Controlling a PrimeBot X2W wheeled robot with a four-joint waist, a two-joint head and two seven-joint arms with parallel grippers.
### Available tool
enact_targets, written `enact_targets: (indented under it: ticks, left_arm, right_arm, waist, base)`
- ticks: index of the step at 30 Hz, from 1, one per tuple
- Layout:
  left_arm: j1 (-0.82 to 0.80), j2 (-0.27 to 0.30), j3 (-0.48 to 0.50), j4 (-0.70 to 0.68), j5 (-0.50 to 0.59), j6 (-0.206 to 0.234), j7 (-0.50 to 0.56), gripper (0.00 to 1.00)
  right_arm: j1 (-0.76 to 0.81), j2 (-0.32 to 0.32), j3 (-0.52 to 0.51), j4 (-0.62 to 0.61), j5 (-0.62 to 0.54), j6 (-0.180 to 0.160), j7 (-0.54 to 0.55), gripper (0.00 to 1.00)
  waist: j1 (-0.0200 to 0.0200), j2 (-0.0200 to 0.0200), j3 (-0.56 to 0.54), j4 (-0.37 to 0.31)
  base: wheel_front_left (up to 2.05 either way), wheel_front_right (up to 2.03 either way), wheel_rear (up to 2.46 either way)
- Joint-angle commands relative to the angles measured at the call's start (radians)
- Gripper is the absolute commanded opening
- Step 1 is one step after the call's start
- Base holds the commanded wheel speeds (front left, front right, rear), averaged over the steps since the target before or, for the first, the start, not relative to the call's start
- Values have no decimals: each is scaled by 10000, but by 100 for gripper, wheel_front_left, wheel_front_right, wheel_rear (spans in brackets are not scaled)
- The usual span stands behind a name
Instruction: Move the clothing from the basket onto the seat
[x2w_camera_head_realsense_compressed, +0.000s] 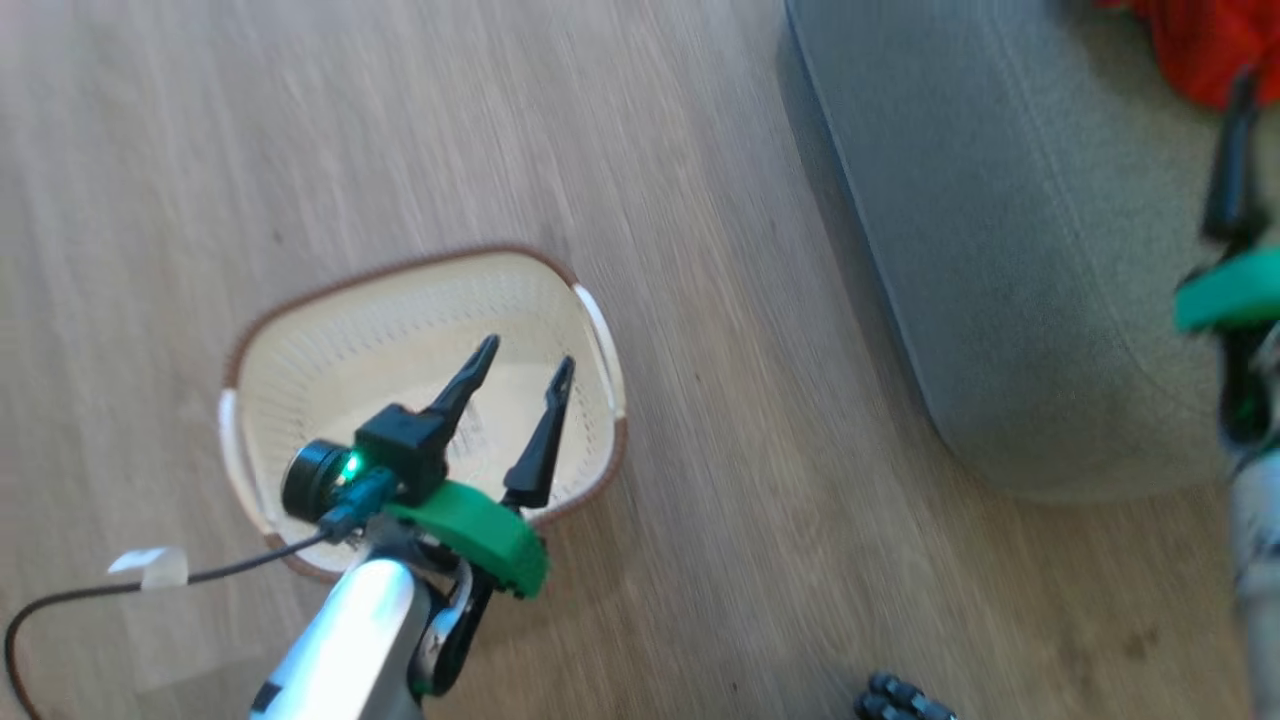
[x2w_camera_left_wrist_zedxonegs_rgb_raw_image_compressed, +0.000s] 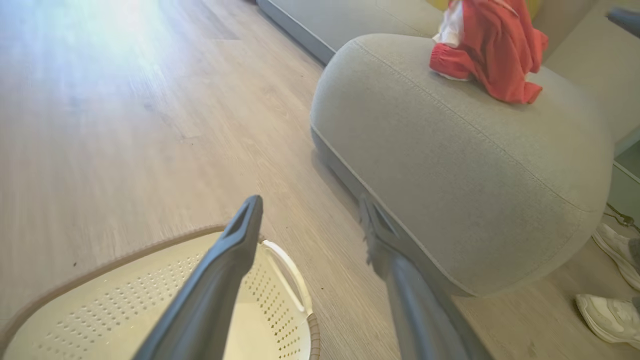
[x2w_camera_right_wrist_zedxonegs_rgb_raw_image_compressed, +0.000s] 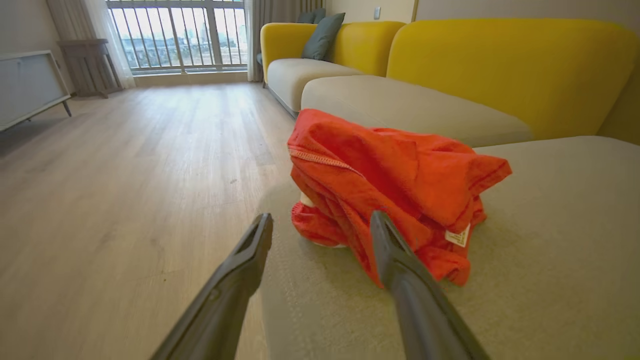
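**Red heap on the seat, both grippers open**

Pale wood floor (x2w_camera_head_realsense_compressed: 650, 180) takes up most of the head view. The grey seat (x2w_camera_head_realsense_compressed: 1000, 250) runs down the upper right of that view, its rounded corner ending at mid-right. In the right wrist view we see yellow sofa backs (x2w_camera_right_wrist_zedxonegs_rgb_raw_image_compressed: 500, 65) across the top right, behind the seat.

The clothing (x2w_camera_head_realsense_compressed: 1200, 40) lies on the seat, a crumpled red heap in the top right corner of the head view. In the left wrist view it sits at the top right with some white showing (x2w_camera_left_wrist_zedxonegs_rgb_raw_image_compressed: 492, 55). In the right wrist view it fills the centre (x2w_camera_right_wrist_zedxonegs_rgb_raw_image_compressed: 390, 190).

The basket (x2w_camera_head_realsense_compressed: 400, 262) stands on the floor at lower left of the head view, well apart from the seat. Its cream floor is bare around a label (x2w_camera_head_realsense_compressed: 470, 440).

The left gripper (x2w_camera_head_realsense_compressed: 528, 355) hangs over the basket with its fingers spread wide and nothing between them. The right gripper (x2w_camera_right_wrist_zedxonegs_rgb_raw_image_compressed: 321, 217) is also spread, with nothing gripped. Its tips rise at the bottom centre of its wrist view, just before the heap. We cannot tell whether its right finger touches the cloth.

Two pale shoes (x2w_camera_left_wrist_zedxonegs_rgb_raw_image_compressed: 607, 315) rest at the lower right of the left wrist view. A dark cable (x2w_camera_head_realsense_compressed: 100, 595) trails to the lower left edge of the head view.
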Motion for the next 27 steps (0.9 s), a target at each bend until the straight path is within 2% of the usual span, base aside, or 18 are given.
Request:
enact_targets:
  ticks: [1,5,9,19,27]
  left_arm:
    - [112,-52,511,-157,-124,66,-164,100]
    - [460,-69,1151,48,-201,174,-204,100]
    - [764,-96,1934,-8,4,243,-208,100]
    - [1615,-475,3964,105,546,12,-211,100]
    - [2022,-812,4775,76,1027,-394,-211,100]
  right_arm:
    - [556,170,207,-700,-82,69,-90,100]
    - [1930,889,557,-2001,-477,69,-91,100]
    - [3015,1448,1055,-2721,-927,69,-91,100]
    - [4622,2174,1382,-2813,-1588,69,-91,100]
    - [4944,2257,1260,-2776,-1483,69,-91,100]
  waist:
    - [2,-1,-983,538]
    - [2,-1,-1557,889]
    - [2,-1,-1971,1295]
    - [2,-1,-2809,1914]
    - [2,-1,-3041,2041]
  base:
    - [0,0,0]
    - [0,0,0]
    - [0,0,0]
    - [0,0,0]
    - [0,0,0]
